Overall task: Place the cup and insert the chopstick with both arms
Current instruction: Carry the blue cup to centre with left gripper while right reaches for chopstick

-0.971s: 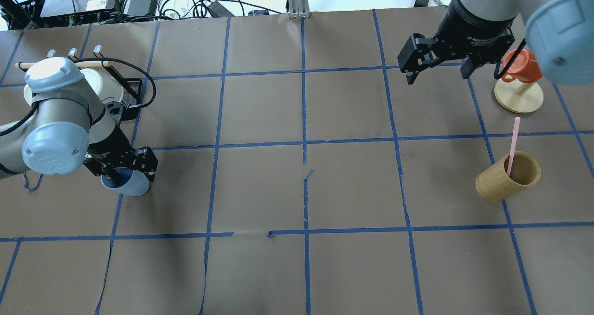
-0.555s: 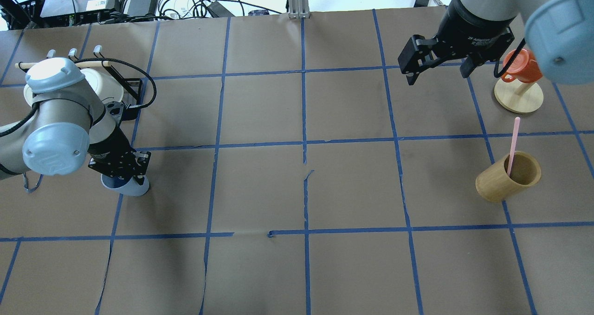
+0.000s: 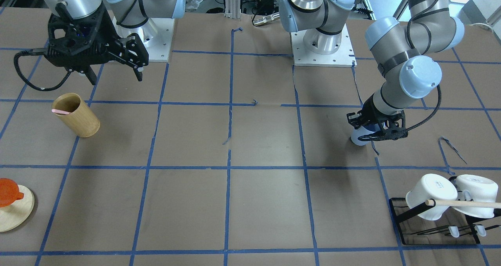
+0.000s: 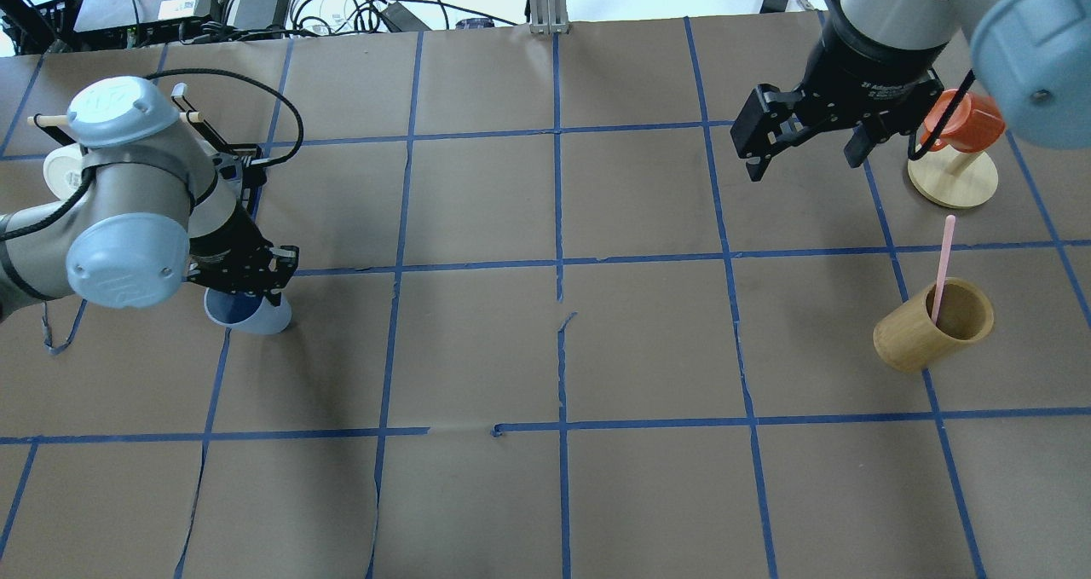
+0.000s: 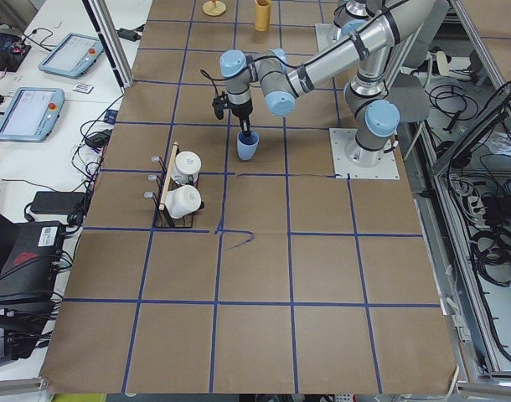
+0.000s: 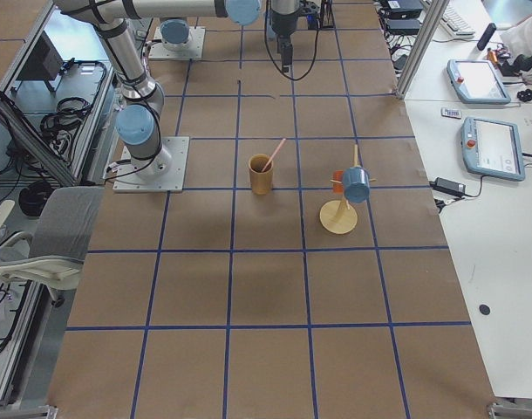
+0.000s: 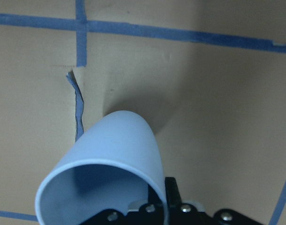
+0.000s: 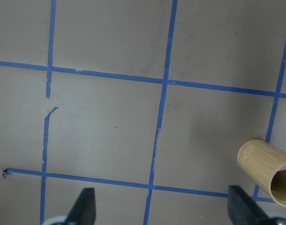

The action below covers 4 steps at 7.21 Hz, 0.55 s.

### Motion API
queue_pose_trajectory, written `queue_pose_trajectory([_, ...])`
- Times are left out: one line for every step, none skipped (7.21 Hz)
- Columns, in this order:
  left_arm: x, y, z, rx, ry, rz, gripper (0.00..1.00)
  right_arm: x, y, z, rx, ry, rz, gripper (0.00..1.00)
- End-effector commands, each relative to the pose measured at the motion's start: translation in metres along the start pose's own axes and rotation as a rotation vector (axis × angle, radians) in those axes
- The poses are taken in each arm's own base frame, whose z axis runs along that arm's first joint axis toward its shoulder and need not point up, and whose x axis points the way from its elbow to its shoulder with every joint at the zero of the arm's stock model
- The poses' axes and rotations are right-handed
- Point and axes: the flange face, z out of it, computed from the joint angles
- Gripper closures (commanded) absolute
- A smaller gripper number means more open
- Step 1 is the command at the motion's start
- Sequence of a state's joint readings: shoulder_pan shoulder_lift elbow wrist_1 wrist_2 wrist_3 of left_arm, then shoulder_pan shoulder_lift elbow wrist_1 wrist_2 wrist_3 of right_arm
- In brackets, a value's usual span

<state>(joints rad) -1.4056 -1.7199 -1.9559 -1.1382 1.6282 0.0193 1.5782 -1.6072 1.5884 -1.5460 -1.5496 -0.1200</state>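
The left gripper [image 4: 254, 292] reached down over the left part of the brown papered surface [image 4: 477, 204], its jaws clenched on the rim of the blue cup [image 4: 260, 316], one finger inside the mouth and one outside. The cup hung tilted beside a blue tape line, with its shadow on the paper just beneath it; whether its base touched the surface could not be told. Well apart on the other side, the right gripper [image 4: 802, 161] hovered above the surface with its jaws released, spread wide and holding nothing. Near it, the pink chopstick [image 4: 942, 263] leaned inside the bamboo holder [image 4: 916, 344], its upper end sticking out over the rim. Beyond the holder an orange cup [image 4: 963, 118] hung on a wooden stand [image 4: 953, 182]. Two white cups [image 3: 430, 197] sat on a black rack [image 3: 403, 213] beyond the left arm.
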Motion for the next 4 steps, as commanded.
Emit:
queue_pose_trajectory([0.141,0.002,-0.04,0.087,0.088,0.015,1.0,0.018,-0.002,0.006,-0.019,0.013,-0.048,0.0])
queue_pose_trajectory([0.197,0.011,-0.046,0.087,0.142,0.054,1.0,0.073,-0.008,0.015,-0.055,0.049,-0.075,0.0])
queue_pose_trajectory([0.241,0.018,-0.039,0.114,0.149,0.135,1.0,0.117,-0.009,0.029,-0.084,0.027,-0.142,0.0])
queue_pose_trajectory([0.271,0.009,-0.035,0.208,0.186,0.175,1.0,0.139,-0.005,0.049,-0.097,0.017,-0.199,0.0])
